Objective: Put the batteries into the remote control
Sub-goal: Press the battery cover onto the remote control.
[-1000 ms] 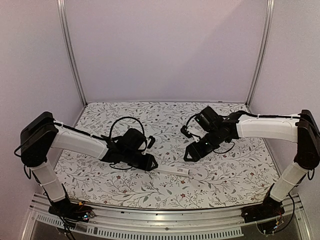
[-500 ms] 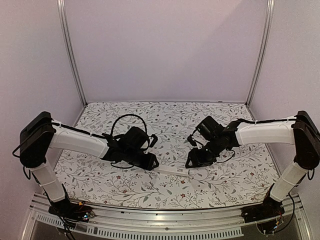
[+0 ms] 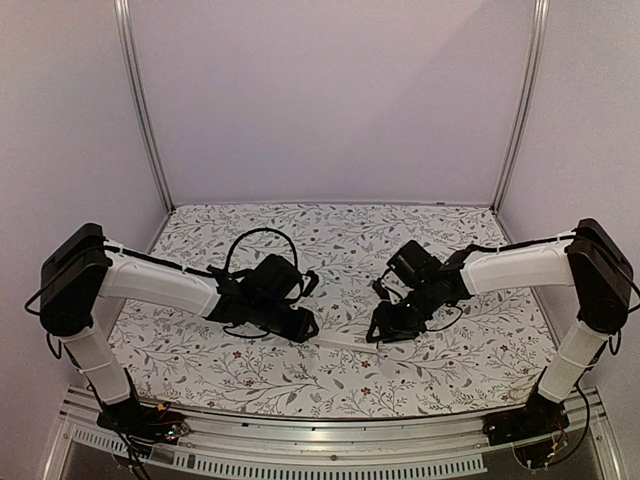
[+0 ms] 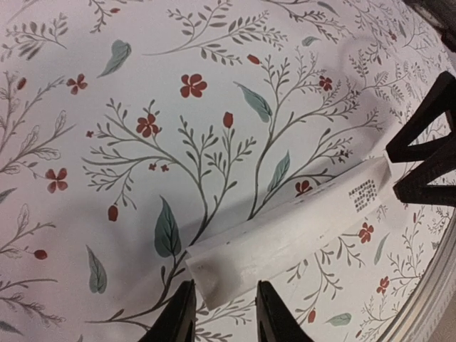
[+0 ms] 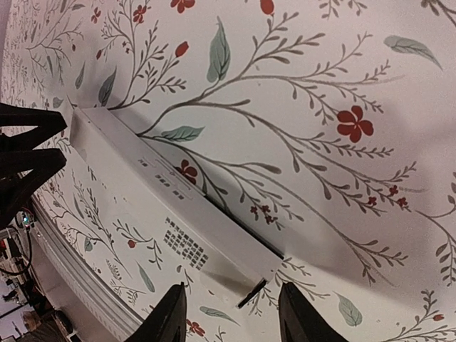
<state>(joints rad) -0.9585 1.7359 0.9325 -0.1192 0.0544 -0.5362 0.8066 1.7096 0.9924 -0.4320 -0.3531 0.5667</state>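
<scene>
Black fingers (image 4: 179,322) on your left gripper (image 4: 224,285) sit narrow, one tip each side of the near end of the remote control (image 4: 285,235). Both tips meet its edges, so it reads as clamped on that end. The remote lies flat on the floral cloth (image 4: 178,107) and runs away from the left gripper at a slant, up and right in the left wrist view. A printed text block (image 4: 362,194) sits on its top face towards the far end. At that far end you see the right gripper's two fingers, apart. Whether they touch the remote or stop just short, can't tell from there.

Your right gripper (image 5: 231,288) is spread wide, tips either side of its own end of the remote. Cloth shows between one tip and the remote's edge, so it's not closed on it. A small dark sliver (image 5: 249,295) pokes out at that end corner, right between the fingers. Can't tell what it is. Further out from the right gripper, the bar runs to the left gripper's fingers at the other end.

Top view: both grippers are down at cloth level, facing each other, with the remote between them. Both arms reach in from the sides. A metal rail (image 3: 330,440) runs along the near table edge, on the base side of both grippers.
</scene>
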